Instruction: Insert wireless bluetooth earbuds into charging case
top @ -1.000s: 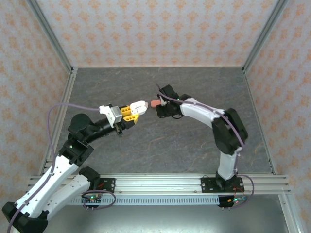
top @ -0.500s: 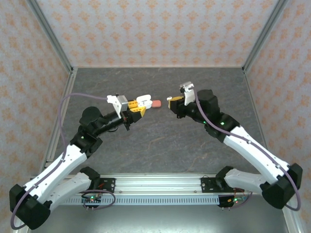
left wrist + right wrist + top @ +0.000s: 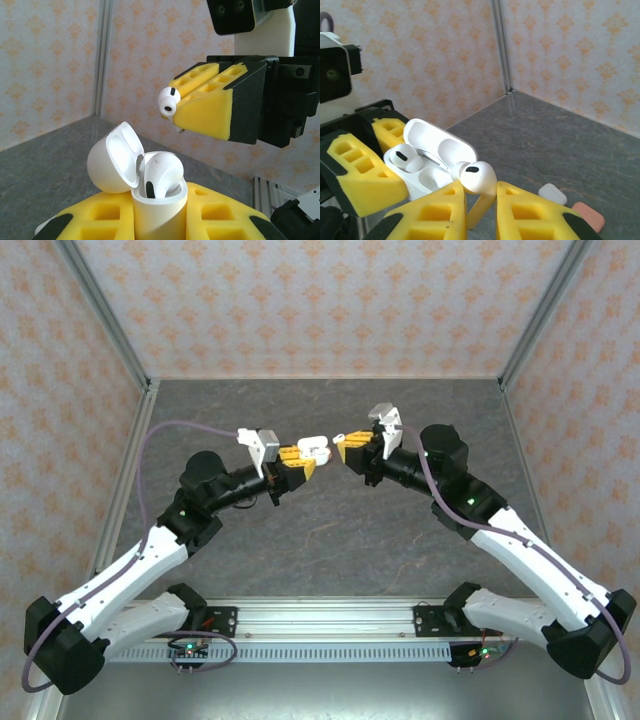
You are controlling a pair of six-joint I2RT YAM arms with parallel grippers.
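Both arms are standing closer together than half a second ago, the left one having pushed toward the centre of the table [image 3: 330,530], so the gap between the two grippers is narrower. The left gripper [image 3: 303,460] is clenching the lower body of a white charging case [image 3: 159,210] between its yellow foam fingers, holding it upright and clear of the table. The hinged lid [image 3: 112,162] is hanging open, tipped back to the left in the left wrist view. One white earbud [image 3: 161,167] is already sitting in a well of the case, its rounded head poking above the rim, while the well beside it is lying empty in the right wrist view. The right gripper [image 3: 348,450] is pinching a second white earbud [image 3: 477,178] by its stem, with the bulbous head sticking out past the fingertips and facing the case. Seen from the left wrist, this earbud is hovering above the open case and slightly to its right, near it but with a clear gap between them. Farther back on the grey table, a small white rounded piece [image 3: 552,193] and a coral piece [image 3: 587,215] are lying just beside each other, too small to tell what they are.
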